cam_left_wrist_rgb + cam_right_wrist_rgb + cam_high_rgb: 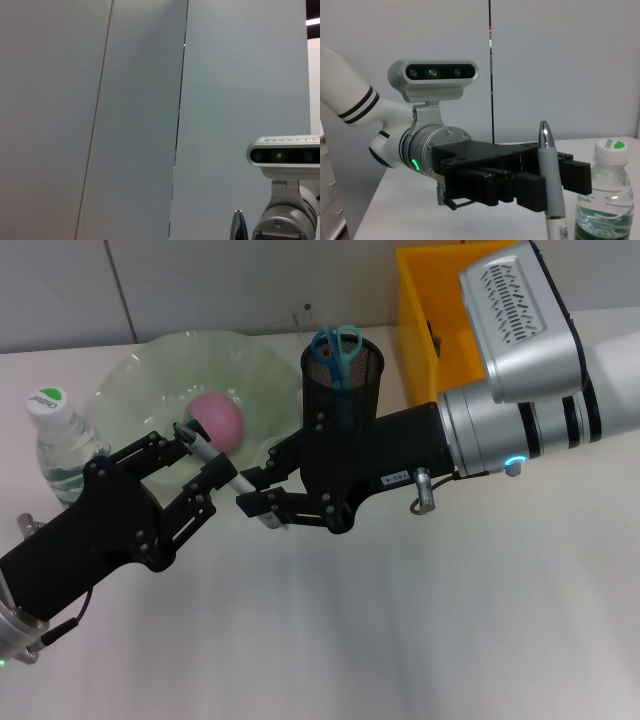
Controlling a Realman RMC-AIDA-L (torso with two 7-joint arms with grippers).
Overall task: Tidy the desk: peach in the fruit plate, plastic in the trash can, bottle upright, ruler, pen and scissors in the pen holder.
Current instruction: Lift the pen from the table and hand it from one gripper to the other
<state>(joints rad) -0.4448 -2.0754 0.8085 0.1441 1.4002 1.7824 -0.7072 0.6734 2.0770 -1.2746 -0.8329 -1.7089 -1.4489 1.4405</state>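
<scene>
My left gripper (207, 465) is closing on a grey-and-white pen (228, 475), held slanted above the table in front of the fruit plate (130, 375). In the right wrist view the pen (551, 185) stands upright between the left gripper's pads (532, 192). My right gripper (250, 492) sits at the pen's lower end, just below the black mesh pen holder (350, 380). Blue scissors (337, 348) and a clear ruler stand in the holder. The pink peach (217, 421) lies in the plate. The bottle (58, 440) stands upright at the left. The plastic is out of view.
A yellow trash can (435, 330) stands behind the right arm at the back right. The wall runs close behind the plate and holder. The left wrist view shows only wall panels, the pen's tip (238, 226) and the right arm's wrist camera (285, 156).
</scene>
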